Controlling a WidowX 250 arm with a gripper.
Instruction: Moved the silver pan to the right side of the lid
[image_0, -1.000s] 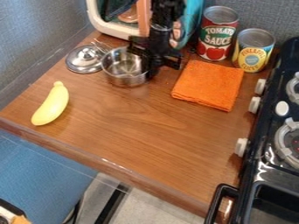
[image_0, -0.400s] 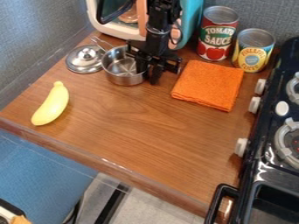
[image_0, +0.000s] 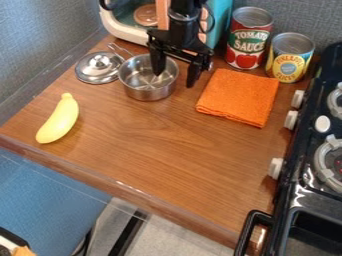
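Gleaming, the round silver pan (image_0: 148, 93) has smooth, upright sides.

Yellow banana (image_0: 58, 119) at left on wooden counter (image_0: 160, 150). Folded orange cloth (image_0: 238, 97) toward the right; tomato sauce can (image_0: 248, 40) and pineapple can (image_0: 290, 58) upright side by side behind it. Toy microwave (image_0: 130, 34) at back. Dark stove (image_0: 308, 175) along right edge, white knobs facing counter. Gray wall (image_0: 40, 45) behind, upper left.

Shiny metal pan (image_0: 149, 91), glossy wood counter (image_0: 153, 150)
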